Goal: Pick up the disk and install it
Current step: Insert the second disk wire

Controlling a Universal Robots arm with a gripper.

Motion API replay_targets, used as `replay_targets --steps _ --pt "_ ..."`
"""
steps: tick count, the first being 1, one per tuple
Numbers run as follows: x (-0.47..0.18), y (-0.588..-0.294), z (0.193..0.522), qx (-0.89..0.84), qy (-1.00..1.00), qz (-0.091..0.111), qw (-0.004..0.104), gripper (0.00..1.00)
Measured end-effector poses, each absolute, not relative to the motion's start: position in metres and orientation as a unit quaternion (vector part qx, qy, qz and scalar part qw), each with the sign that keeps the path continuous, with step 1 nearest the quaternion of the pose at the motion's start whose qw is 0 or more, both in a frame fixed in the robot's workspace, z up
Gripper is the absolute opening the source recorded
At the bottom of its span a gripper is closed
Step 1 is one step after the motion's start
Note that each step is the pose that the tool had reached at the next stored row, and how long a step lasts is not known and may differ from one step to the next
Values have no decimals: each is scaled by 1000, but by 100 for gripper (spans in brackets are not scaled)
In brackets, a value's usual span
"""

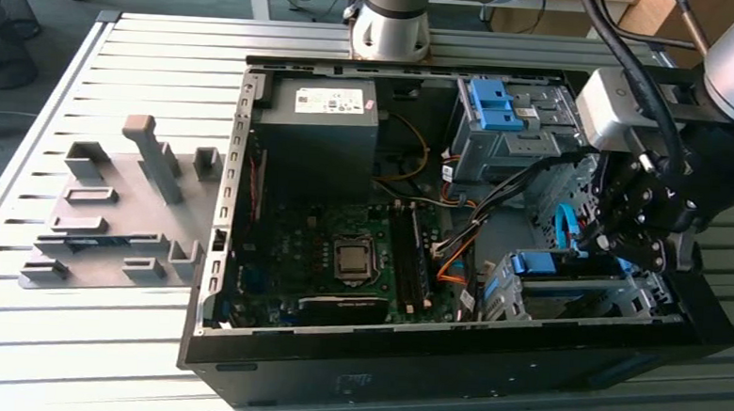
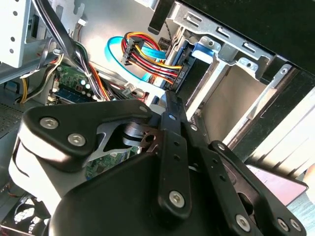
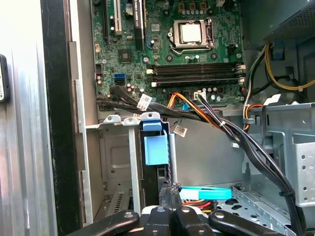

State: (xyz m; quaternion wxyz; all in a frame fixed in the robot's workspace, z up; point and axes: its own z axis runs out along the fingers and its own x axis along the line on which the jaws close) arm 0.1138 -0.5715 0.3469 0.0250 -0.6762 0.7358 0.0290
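Exterior view: tool (image 1: 636, 240) sits just above the disk (image 1: 552, 265) in its bay; finger state indeterminate. Press squarely along the bay rails.

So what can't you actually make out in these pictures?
- The disk: in the first wrist view only its blue caddy edge shows in the metal bay; how fully it is seated is hidden.
- The gripper: in the exterior view the dark arm masks its fingertips.
- The disk's label: hidden by the bay.

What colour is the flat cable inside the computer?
Light blue; the flat cable shows best in the second wrist view.
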Motion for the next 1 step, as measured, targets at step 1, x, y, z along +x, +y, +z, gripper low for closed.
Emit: replay_targets --steps 1 --pt "114 -572 347 -676 736 29 25 11"
